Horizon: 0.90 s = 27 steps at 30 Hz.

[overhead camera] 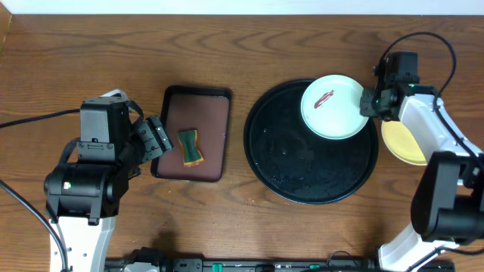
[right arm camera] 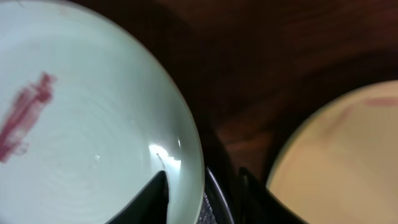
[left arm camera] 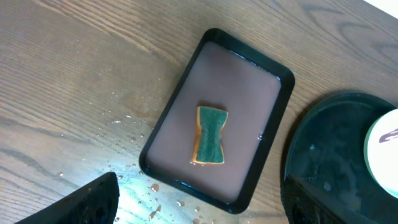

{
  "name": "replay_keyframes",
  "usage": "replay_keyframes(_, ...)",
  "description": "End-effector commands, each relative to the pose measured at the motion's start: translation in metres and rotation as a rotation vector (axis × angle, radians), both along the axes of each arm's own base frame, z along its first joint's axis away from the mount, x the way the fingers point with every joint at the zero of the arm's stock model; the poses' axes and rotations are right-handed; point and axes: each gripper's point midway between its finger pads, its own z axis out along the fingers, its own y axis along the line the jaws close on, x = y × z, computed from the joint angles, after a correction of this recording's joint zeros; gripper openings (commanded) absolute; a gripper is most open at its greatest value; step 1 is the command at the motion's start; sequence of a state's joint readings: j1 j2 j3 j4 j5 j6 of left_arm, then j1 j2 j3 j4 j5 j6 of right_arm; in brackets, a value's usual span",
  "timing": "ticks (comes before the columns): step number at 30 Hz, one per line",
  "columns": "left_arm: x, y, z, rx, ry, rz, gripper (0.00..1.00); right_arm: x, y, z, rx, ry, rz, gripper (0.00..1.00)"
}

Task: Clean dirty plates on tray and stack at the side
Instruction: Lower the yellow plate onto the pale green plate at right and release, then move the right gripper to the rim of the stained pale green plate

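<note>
**Ana:** From overhead, where do things stand?

**Ben:** One mint-white plate [overhead camera: 342, 117] sits at the far right of the round black tray [overhead camera: 302, 170], with a red smear [overhead camera: 324, 99] across its middle. The right pincer [overhead camera: 369, 102] is at its right edge. A pale yellow plate [overhead camera: 399, 147] lies off the tray on the worktop [overhead camera: 76, 60], partly under that arm. I can't see a third plate.

**Ana:** And the left arm?

**Ben:** The left pincer [overhead camera: 156, 137] hangs just beside the small brown tray [overhead camera: 208, 117], where a green sponge [overhead camera: 190, 146] lies.

**Ana:** What does the left wrist camera show?

**Ben:** It looks straight down on the sponge [left arm camera: 210, 135], which lies flat in the middle of the brown tray. Its fingers [left arm camera: 93, 202] are spread wide and hold nothing. Water drops dot the wood nearby.

**Ana:** And the right wrist?

**Ben:** The plate's rim runs between the fingers [right arm camera: 157, 196], one of them over the inner face. It looks to me about to close on that rim, not yet pinching the plate. The yellow plate [right arm camera: 336, 162] lies near, apart, with a faint pinkish mark at its far edge.

**Ana:** So which step is this?

**Ben:** I'd say the plate is about to be gripped and shifted further onto the tray, and the scrubbing hasn't begun. Next, the right pincer must close on the rim and shift the plate toward the tray's middle; then the left must drop onto the sponge, close across its narrow waist, and carry it over to the smear while the right holds firm.
</note>
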State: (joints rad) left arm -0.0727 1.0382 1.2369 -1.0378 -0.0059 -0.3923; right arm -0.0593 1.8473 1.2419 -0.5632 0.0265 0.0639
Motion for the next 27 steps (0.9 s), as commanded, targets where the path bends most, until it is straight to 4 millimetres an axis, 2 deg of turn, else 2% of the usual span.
replay_keyframes(1,0.001,0.002,0.004,0.003,-0.011,0.009,0.84,0.0,0.002,-0.001,-0.009,0.002,0.015,0.22)
replay_keyframes(5,0.001,0.002,0.004,0.003,-0.011,0.009,0.84,-0.006,0.003,-0.008,-0.006,0.034,0.013,0.21)
replay_keyframes(8,0.001,0.002,0.004,0.003,-0.011,0.009,0.84,-0.014,0.004,-0.024,0.001,0.072,0.012,0.2)
replay_keyframes(9,0.001,0.002,0.004,0.003,-0.011,0.009,0.84,-0.018,0.005,-0.031,0.005,0.087,0.013,0.08)
replay_keyframes(10,0.001,0.002,0.004,0.003,-0.011,0.009,0.84,-0.019,0.005,-0.031,0.008,0.09,0.005,0.01)
replay_keyframes(13,0.001,0.002,0.004,0.003,-0.011,0.009,0.84,-0.018,0.011,-0.018,0.039,0.063,0.012,0.01)
replay_keyframes(18,0.001,0.002,0.004,0.003,-0.011,0.009,0.85,-0.023,0.04,0.029,0.129,-0.015,0.083,0.01)
replay_keyframes(20,0.001,0.002,0.004,0.003,-0.011,0.009,0.84,-0.03,0.053,0.039,0.15,-0.016,0.116,0.01)
replay_keyframes(22,0.001,0.002,0.004,0.003,-0.011,0.009,0.84,-0.04,0.071,0.038,0.144,0.018,0.174,0.01)
replay_keyframes(24,0.001,0.002,0.004,0.003,-0.011,0.009,0.84,-0.05,0.086,0.029,0.121,0.059,0.272,0.01)
replay_keyframes(27,0.001,0.002,0.004,0.003,-0.011,0.009,0.84,-0.058,0.099,0.014,0.087,0.097,0.396,0.01)
